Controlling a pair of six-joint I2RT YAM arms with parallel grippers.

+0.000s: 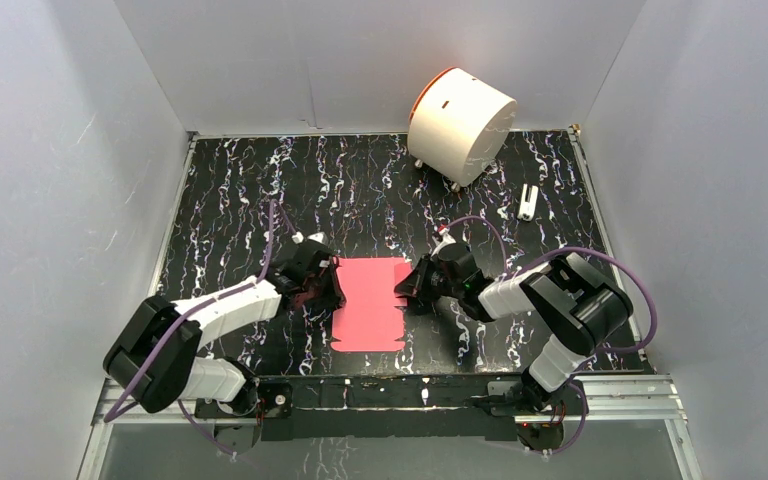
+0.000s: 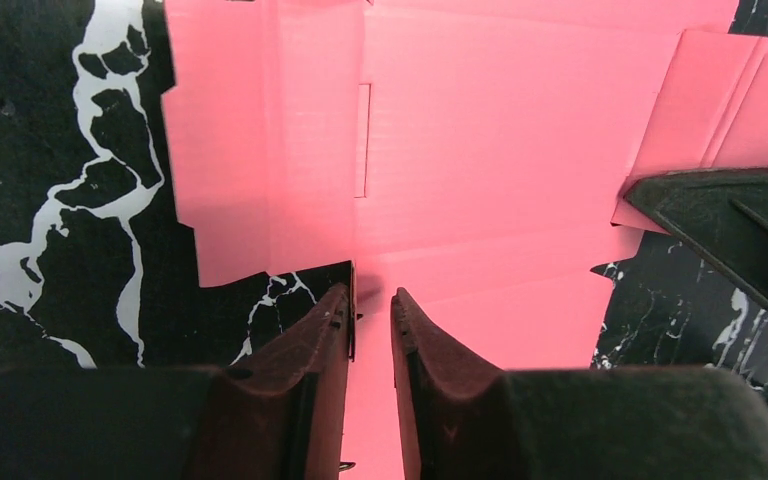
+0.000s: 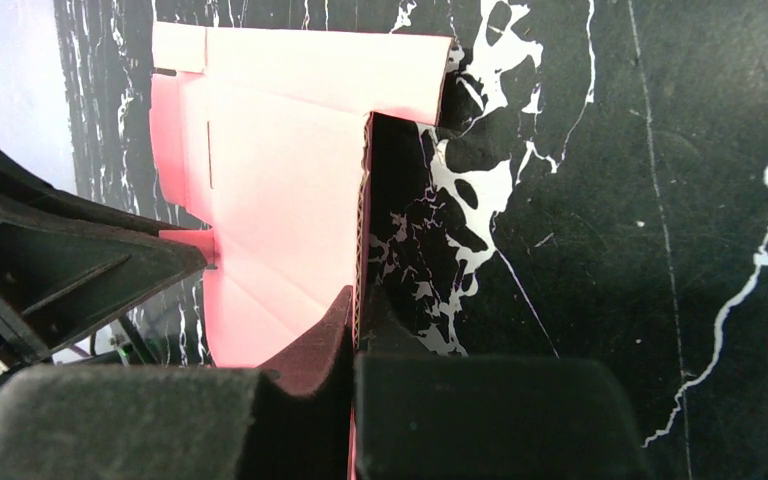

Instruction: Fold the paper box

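Note:
The paper box (image 1: 370, 300) is a flat pink-red die-cut sheet with tabs and notches, lying on the black marbled table between the two arms. My left gripper (image 1: 325, 285) is low at its left edge. In the left wrist view (image 2: 370, 300) its jaws stand a narrow gap apart over the sheet (image 2: 500, 150), with pink showing between them. My right gripper (image 1: 410, 290) is at the sheet's right edge. In the right wrist view (image 3: 360, 295) it is shut on a raised flap of the sheet (image 3: 280, 180), seen edge-on between the fingers.
A large white cylinder with an orange rim (image 1: 460, 125) lies on its side at the back right of the table. A small white object (image 1: 528, 202) lies to its right. White walls close in the table on three sides.

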